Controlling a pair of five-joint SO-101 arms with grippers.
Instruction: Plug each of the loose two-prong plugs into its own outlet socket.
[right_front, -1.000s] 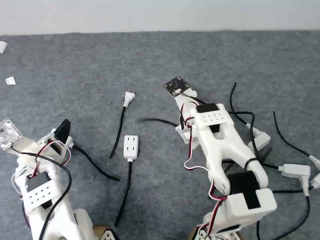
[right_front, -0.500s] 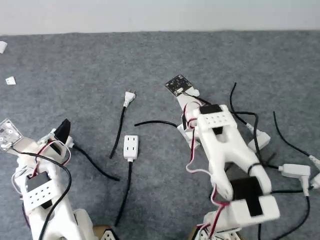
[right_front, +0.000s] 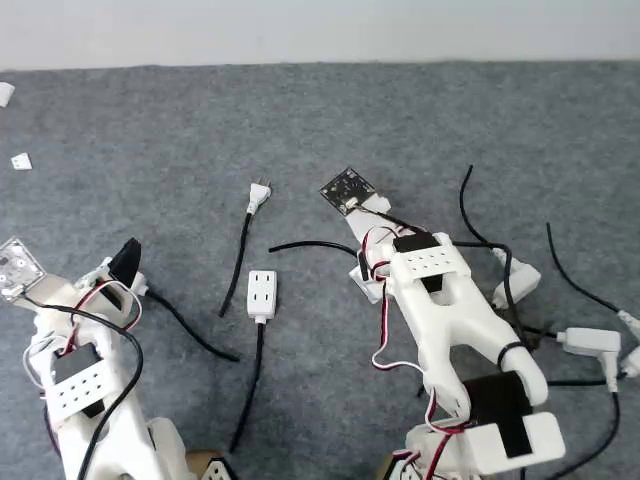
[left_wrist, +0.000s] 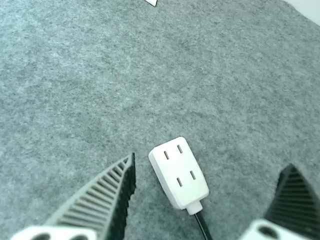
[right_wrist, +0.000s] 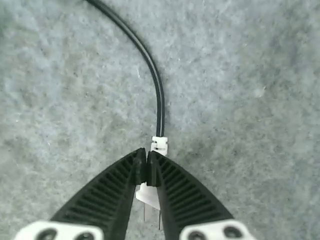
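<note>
A white outlet block (right_front: 261, 295) lies on the grey carpet between the two arms, and it also sits just ahead of my open left gripper (left_wrist: 210, 165) as outlet block (left_wrist: 179, 172), slots facing up. Nothing is between the left fingers (left_wrist: 107, 192). My right gripper (right_wrist: 146, 155) is shut empty just above a white two-prong plug (right_wrist: 148, 192), whose black cable (right_wrist: 150, 75) curves away over the carpet. From above, that cable (right_front: 310, 245) trails left from under the right arm (right_front: 425, 265). A second loose plug (right_front: 259, 195) lies farther back, beyond the outlet block.
More white plugs (right_front: 590, 342) (right_front: 518, 277) and tangled black cables (right_front: 480, 230) lie to the right of the right arm. Small white scraps (right_front: 20, 160) sit at the far left. The outlet block's own cord (right_front: 250, 390) runs toward the front edge.
The right arm has shifted slightly left and toward the front. The left arm has not moved.
</note>
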